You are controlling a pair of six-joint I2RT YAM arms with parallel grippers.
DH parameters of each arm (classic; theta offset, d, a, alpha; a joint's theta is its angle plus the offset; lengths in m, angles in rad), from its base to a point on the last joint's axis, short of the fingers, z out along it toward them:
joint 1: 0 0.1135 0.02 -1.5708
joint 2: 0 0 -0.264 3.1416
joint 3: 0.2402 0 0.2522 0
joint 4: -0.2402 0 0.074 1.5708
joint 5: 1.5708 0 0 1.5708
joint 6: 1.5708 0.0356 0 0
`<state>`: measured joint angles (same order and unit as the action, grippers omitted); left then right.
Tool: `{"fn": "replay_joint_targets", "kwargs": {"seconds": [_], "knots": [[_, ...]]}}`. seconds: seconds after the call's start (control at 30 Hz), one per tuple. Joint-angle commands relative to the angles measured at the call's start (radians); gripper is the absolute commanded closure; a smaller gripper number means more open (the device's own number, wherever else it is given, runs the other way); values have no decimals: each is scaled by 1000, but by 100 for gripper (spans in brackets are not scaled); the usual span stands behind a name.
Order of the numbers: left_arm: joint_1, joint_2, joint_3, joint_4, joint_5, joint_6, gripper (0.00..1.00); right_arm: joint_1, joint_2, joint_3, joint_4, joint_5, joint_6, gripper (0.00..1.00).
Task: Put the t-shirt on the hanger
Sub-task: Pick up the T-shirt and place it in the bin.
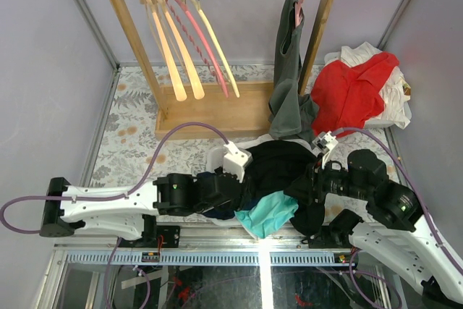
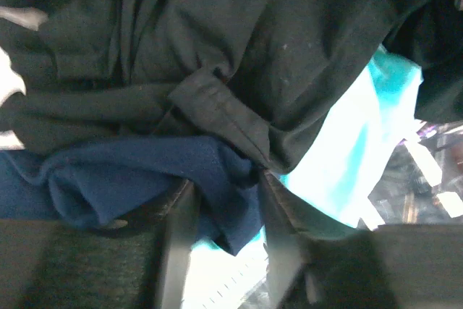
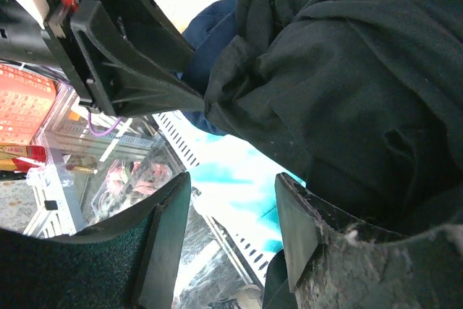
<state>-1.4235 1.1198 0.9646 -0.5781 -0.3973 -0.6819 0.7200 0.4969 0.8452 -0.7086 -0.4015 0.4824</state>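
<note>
- Top view: dark navy-blue cotton t-shirt (image 1: pixel 221 212) is crumpled at the near-left of the clothes pile. Only a small fold shows, under a black garment (image 1: pixel 278 164), so no long axis or heading is readable.
- Slim cream clothes hanger (image 1: pixel 217 47) hangs from the wooden rack (image 1: pixel 217 110). Its hook is on the top rail and its long axis slants down toward the near right, next to the pink hangers (image 1: pixel 206 52) and light-wood hangers (image 1: pixel 172 56).
- The pile sits at the desk (image 1: pixel 134 135) near edge, and a teal cloth (image 1: pixel 269 215) reaches that edge. Bare patterned surface shows between the rack base and the left arm. A grey-green top (image 1: pixel 289 70) and a red garment (image 1: pixel 354 88) crowd the far right.
- Left end effector (image 1: pixel 236 190) and right end effector (image 1: pixel 305 189) flank the pile.
- Left wrist: fingers (image 2: pixel 179 236) are partway in, either side of a navy fold that touches both. Can't tell if it's actually pinched. Black garment lies right above, teal to the right.
- Right wrist: fingers (image 3: pixel 166 236) are apart with nothing between them. Black garment presses the right-hand finger. Navy shows at the top, beside the left end effector.
</note>
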Motion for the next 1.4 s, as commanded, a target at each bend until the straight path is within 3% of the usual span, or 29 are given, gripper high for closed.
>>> {"fn": "replay_joint_targets", "kwargs": {"seconds": [0.0,0.03,0.33,0.53,0.83,0.93,1.07,1.37], "knots": [[5,18,24,112,20,11,88,6,-15,-1,-6,15,10,43],[5,18,36,96,8,4,100,6,-18,-2,-8,19,10,43],[4,-153,267,-110,-68,34,100,7,-16,1,-5,27,7,42],[6,-154,470,-171,-73,114,100,6,11,5,34,37,17,40],[5,11,725,-180,-98,251,100,7,59,-42,132,51,56,37],[7,78,813,-171,-113,310,100,7,55,-57,174,-22,69,35],[21,169,928,-156,-116,371,100,6,36,-79,261,-163,114,24],[54,403,1373,-156,-49,487,100,7,85,-86,263,-185,97,16]]}}
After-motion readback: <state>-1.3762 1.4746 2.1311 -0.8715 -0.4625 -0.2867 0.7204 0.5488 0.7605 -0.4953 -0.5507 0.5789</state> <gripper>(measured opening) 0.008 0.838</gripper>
